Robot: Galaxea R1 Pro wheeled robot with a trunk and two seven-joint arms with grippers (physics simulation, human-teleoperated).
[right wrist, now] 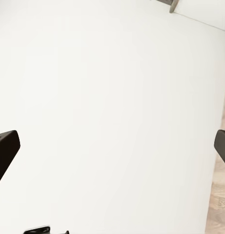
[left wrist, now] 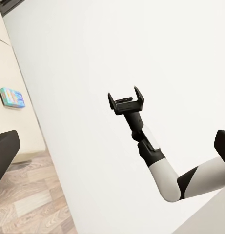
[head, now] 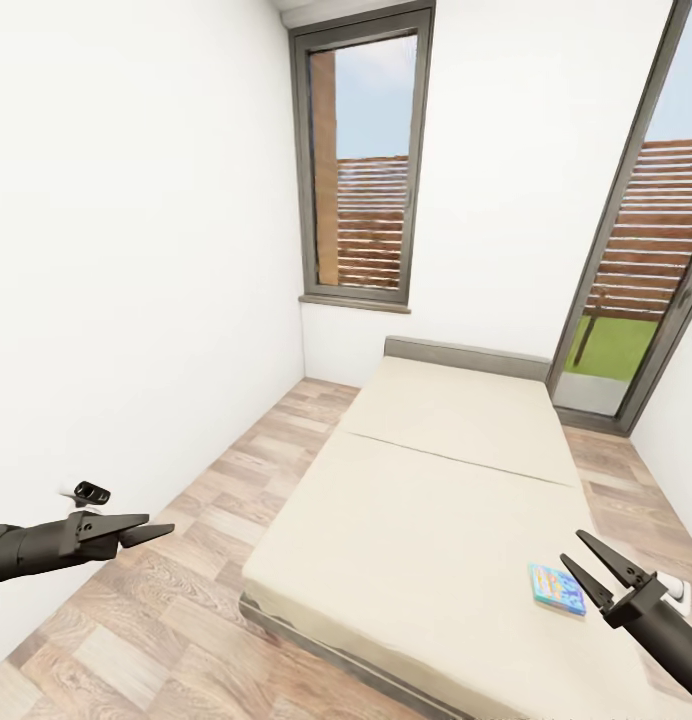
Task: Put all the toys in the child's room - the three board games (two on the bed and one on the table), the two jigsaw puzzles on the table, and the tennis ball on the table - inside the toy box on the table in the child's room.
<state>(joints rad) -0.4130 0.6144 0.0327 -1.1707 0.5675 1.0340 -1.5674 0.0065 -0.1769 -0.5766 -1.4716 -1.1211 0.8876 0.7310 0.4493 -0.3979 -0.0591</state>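
One blue-and-orange board game lies flat on the beige bed, near its front right corner. My right gripper hovers open just right of the game box and a little above it, with nothing between its fingers. My left gripper is open and empty, held over the wood floor left of the bed, near the white wall. In the left wrist view the same board game lies on the mattress, and the right gripper stands open. A small pale thing peeks out behind the right gripper; I cannot tell what it is.
A grey headboard closes the bed's far end. A tall window is in the back wall and a glass door at the right. Wood-plank floor runs between the bed and the left wall.
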